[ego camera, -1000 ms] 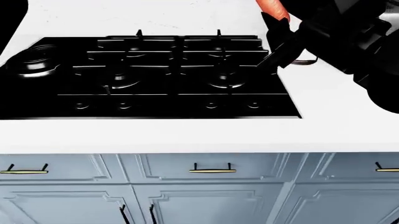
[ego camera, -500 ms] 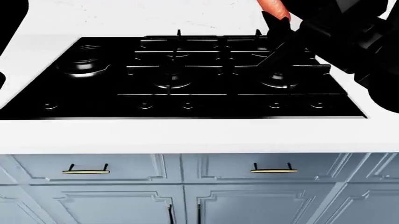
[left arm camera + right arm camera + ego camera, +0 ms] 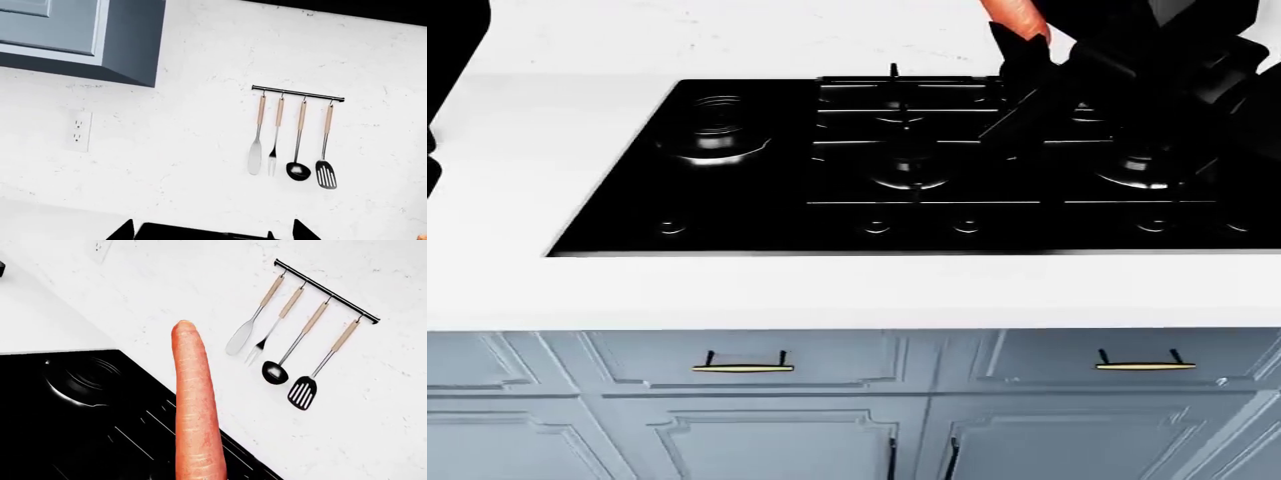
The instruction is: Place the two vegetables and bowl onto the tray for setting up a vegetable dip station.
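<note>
Carrot [image 3: 194, 410] in right gripper [image 3: 1021, 60]

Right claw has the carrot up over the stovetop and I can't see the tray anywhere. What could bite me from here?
1. The carrot sticks far out of the right claw; in a loose grip it could swing or slip onto the stovetop grates.
2. No view shows the tray, so you are carrying toward an unseen target.
3. The right arm hides the hob's right side in the head view.
</note>
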Robot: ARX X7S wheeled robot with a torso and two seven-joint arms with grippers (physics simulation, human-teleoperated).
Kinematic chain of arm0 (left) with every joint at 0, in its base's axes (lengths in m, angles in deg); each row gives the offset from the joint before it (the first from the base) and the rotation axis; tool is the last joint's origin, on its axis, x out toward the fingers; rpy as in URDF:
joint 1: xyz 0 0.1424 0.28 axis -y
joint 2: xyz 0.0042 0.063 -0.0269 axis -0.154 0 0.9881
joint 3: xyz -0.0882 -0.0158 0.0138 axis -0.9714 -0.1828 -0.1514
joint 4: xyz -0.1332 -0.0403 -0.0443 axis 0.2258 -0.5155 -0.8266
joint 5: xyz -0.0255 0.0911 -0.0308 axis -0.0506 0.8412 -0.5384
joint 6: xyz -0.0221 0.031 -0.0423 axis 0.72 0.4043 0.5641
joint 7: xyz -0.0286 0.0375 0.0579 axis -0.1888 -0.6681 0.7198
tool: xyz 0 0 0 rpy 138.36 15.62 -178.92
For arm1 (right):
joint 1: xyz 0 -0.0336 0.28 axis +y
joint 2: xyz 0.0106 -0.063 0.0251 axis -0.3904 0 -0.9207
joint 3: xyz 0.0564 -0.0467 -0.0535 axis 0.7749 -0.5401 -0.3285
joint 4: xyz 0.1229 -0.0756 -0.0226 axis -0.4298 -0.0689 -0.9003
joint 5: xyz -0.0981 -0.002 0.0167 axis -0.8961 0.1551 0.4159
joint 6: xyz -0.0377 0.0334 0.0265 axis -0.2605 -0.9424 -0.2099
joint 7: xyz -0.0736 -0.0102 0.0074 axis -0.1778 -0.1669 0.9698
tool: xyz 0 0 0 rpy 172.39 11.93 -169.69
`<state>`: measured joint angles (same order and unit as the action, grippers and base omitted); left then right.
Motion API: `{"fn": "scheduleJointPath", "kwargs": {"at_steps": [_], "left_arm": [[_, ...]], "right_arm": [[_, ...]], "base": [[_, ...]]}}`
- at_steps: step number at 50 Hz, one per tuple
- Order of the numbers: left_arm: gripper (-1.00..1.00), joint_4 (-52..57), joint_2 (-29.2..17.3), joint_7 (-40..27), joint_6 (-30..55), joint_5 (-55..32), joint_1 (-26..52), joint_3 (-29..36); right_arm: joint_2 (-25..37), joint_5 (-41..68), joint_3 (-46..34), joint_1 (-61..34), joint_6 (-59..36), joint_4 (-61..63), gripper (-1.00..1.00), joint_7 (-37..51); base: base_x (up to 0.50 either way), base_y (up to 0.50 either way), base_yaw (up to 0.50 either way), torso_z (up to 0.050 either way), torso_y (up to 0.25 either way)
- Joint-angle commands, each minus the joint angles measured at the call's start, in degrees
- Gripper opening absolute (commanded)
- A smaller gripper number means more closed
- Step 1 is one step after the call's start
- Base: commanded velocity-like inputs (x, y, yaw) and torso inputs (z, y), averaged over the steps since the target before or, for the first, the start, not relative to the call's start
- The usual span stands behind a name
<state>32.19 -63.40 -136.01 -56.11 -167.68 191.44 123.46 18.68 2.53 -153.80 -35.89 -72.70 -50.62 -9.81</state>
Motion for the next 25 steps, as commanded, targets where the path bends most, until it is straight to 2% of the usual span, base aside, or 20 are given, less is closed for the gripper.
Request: {"fn": "scheduleJointPath", "kwargs": {"at_steps": [1, 25], "left_arm": [[1.0, 0.0, 0.1, 0.0, 0.0, 0.0, -0.2, -0.2], [1.0, -0.1, 0.3, -0.1, 0.4, -0.1, -0.2, -0.5]], "right_arm": [[-0.1, -0.7, 0.3, -0.1, -0.3, 0.0, -1.0, -0.1], [-0.1, -0.9, 0.6, -0.1, -0.4, -0.1, -1.0, -0.4]], "base": [[0.0, 0.5, 0.0, 0.0, 0.0], [0.0, 0.5, 0.0, 0.0, 0.0]]}}
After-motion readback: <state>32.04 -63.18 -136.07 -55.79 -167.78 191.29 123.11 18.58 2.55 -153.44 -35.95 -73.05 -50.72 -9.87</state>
